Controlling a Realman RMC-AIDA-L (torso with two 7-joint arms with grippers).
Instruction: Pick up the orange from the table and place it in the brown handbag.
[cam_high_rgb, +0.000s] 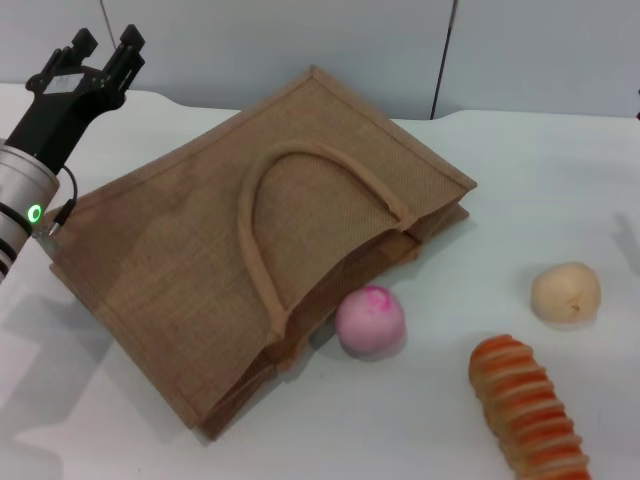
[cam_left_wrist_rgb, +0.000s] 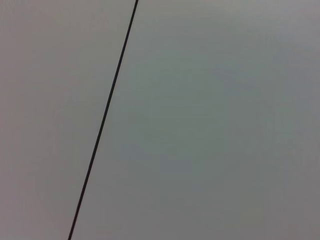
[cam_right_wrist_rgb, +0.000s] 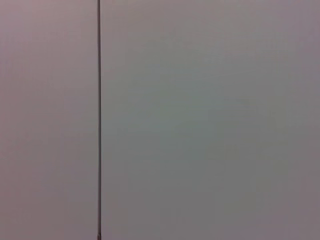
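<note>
Now, on the head view, the brown handbag (cam_high_rgb: 180, 260) lies flat on its side on the white table (cam_high_rgb: 560, 170). One looped handle (cam_high_rgb: 262, 270) rests across its upper face, and its mouth is turned toward the near right.

**Tool state.** The left tool (cam_high_rgb: 103, 50) hangs raised at the far left, above the bag's far corner. Its fingers stand apart with nothing between them. The right tool is not shown in any view. Both wrist views show only a grey wall panel (cam_left_wrist_rgb: 210, 125) crossed by a dark seam (cam_left_wrist_rgb: 102, 125).

**Task object.** No smooth round orange shows in any view. Whether it lies beyond the field of view or is hidden by the bag cannot be told. A pink ball (cam_high_rgb: 370, 320) sits just beside the bag's mouth, a pale beige ball (cam_high_rgb: 565, 293) lies well apart to the right, and an elongated orange-and-cream striped item (cam_high_rgb: 525, 405) lies at the near right.

**Hazards (judged).**
- With the target out of sight, the orange-coloured striped item or one of the balls could be taken for the fruit, so the wrong thing would be picked.
- The bag's mouth appears almost pressed shut and faces sideways. A fruit released from above would probably land on the woven face and roll off across the table.
- The pink ball partly blocks the opening. An approach there could knock the ball away, or catch on the handle and drag the bag.
- A round, smooth fruit may slip from a shallow pinch.
</note>
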